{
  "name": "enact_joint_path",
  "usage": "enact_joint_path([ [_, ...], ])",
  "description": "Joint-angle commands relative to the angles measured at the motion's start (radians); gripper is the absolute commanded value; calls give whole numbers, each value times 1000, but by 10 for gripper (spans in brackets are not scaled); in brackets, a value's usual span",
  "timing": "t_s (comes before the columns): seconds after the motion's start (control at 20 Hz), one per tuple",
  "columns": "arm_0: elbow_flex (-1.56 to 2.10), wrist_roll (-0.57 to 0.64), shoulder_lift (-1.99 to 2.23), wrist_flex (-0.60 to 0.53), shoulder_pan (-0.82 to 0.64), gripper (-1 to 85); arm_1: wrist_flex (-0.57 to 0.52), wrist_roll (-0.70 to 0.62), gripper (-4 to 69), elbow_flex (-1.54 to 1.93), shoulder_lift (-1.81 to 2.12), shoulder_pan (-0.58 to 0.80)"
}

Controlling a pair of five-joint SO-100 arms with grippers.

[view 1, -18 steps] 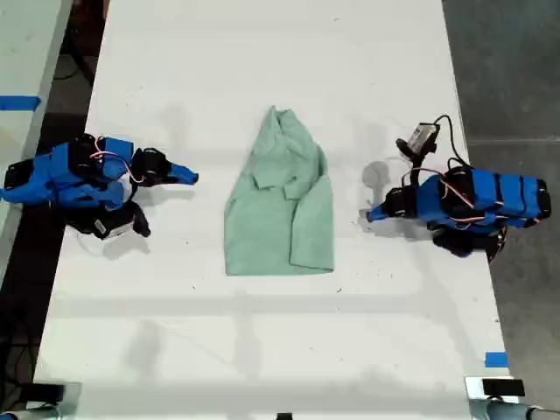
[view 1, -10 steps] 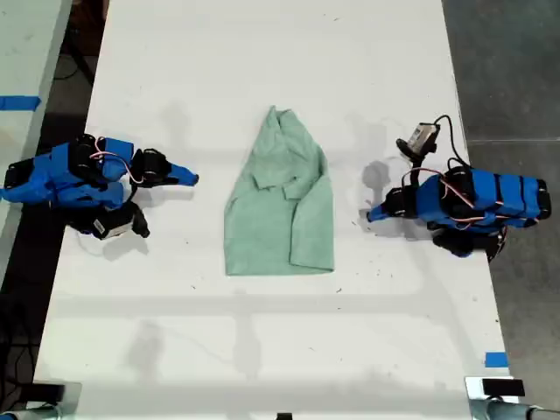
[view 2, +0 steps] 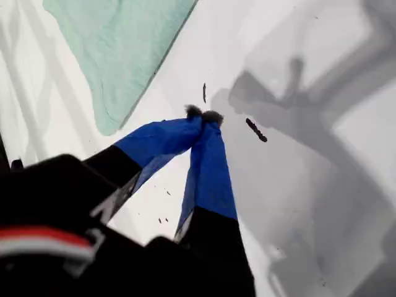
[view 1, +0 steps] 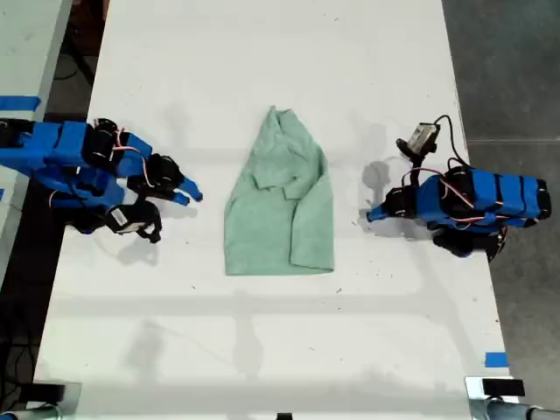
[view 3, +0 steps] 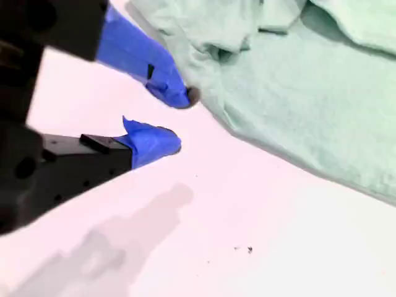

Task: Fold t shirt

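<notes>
Table (view 1: pixel 262 350), white top, two blue arms, one at each side in the exterior view.

- The t shirt (view 1: pixel 280 219) lies flat near the middle of the table, between the arms. Neither arm holds it.
- Shape: a narrow, tapered bundle. Both sides appear turned in over the body, with a sleeve flap lying across the upper middle. The hem end is squared off and fairly neat. The far end is bunched to a point and lumpy.
- Judgement: the side folds look done, if roughly. The end-to-end fold, bringing the hem and the pointed end together, has not been made. The bunched end probably wants flattening first.
- My first gripper (view 1: pixel 374 213) is at the exterior view's right, low over bare table and apart from the cloth. Its own camera shows the tips pressed together on nothing, with a rounded corner of the shirt off ahead.
- My second gripper (view 1: pixel 191 188) is at the exterior view's left, near the shirt's edge. Its wrist view shows the jaws parted with bare table between them. Both tips are still a little short of the fabric's edge, above the table.
- It looks on its way to a pinch on that side edge, but no grasp is made yet.
</notes>
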Motion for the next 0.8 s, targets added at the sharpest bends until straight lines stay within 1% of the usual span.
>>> enact_joint_path([
  [0.0,-273,-72,-351,-9,81,152,5,12,-12,54,14,0],
  [0.1,-411,-103,-554,-3,112,155,5,9,-12,54,14,2],
  [0.15,-502,-115,-661,18,121,159,5,9,-12,54,14,2],
  [0.25,-635,-109,-833,40,120,164,5,9,-12,54,14,0],
  [0.35,-699,-84,-951,21,112,156,5,9,-12,54,14,0],
  [0.45,-762,-60,-1085,21,95,128,5,9,-12,54,14,0],
  [0.55,-836,-25,-1221,41,71,1,5,9,-12,54,14,0],
  [0.6,-874,-23,-1241,72,71,1,5,9,-12,54,14,0],
  [0.75,-885,-12,-1220,100,67,0,5,9,-12,54,14,0],
])
